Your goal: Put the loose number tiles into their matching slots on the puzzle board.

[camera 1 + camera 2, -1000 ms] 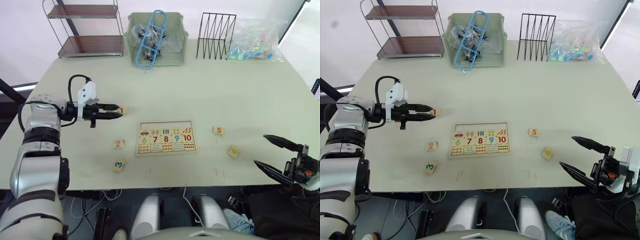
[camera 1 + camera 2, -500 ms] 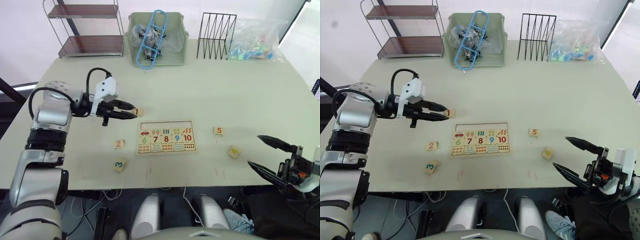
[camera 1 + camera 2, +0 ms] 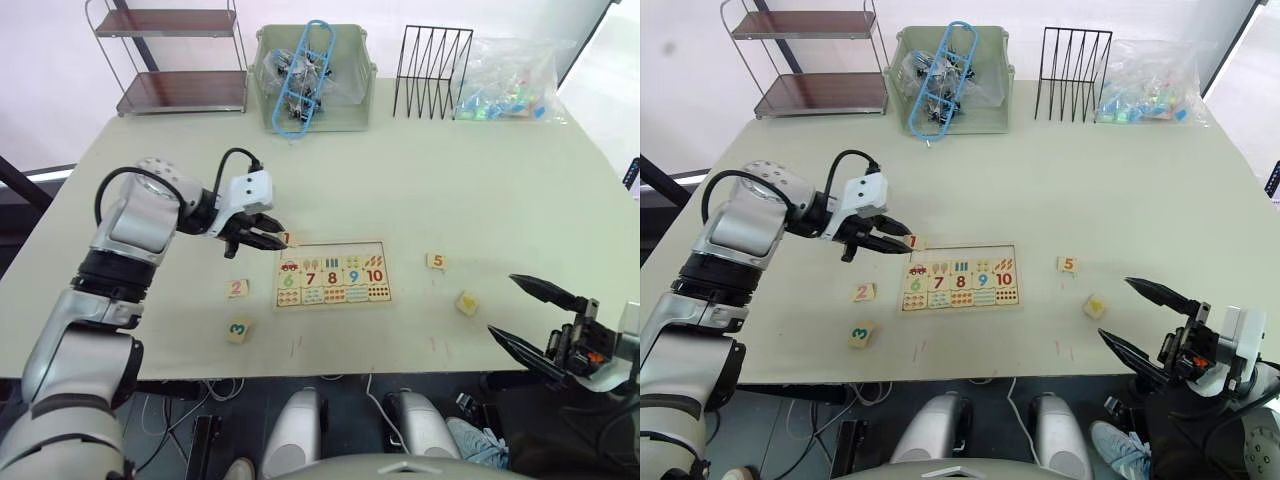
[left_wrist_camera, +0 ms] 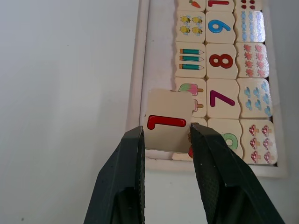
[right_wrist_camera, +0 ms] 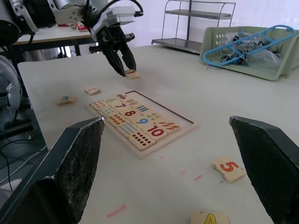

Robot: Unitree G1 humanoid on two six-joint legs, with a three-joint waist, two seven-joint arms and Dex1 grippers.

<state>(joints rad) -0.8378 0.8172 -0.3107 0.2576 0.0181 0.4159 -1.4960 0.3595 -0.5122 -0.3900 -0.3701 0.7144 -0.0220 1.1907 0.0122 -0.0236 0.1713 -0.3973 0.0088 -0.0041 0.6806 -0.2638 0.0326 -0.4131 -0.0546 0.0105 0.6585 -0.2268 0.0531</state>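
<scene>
The puzzle board lies flat at the table's middle front, with numerals 6 to 10 showing and an empty row of slots along its far edge. My left gripper is shut on the tile numbered 1, held just over the board's far left corner. Tile 2 and tile 3 lie left of the board. Tile 5 and tile 4 lie to its right. My right gripper stands open over the table's front right part, with nothing between its fingers.
Along the table's far edge stand a two-tier shelf, a green bin with a blue frame inside, a black wire rack and a clear bag of colourful pieces.
My left gripper has carried tile 1 rightward from the table's left side to the board's far left corner. The right gripper has shifted slightly left at the front right.
</scene>
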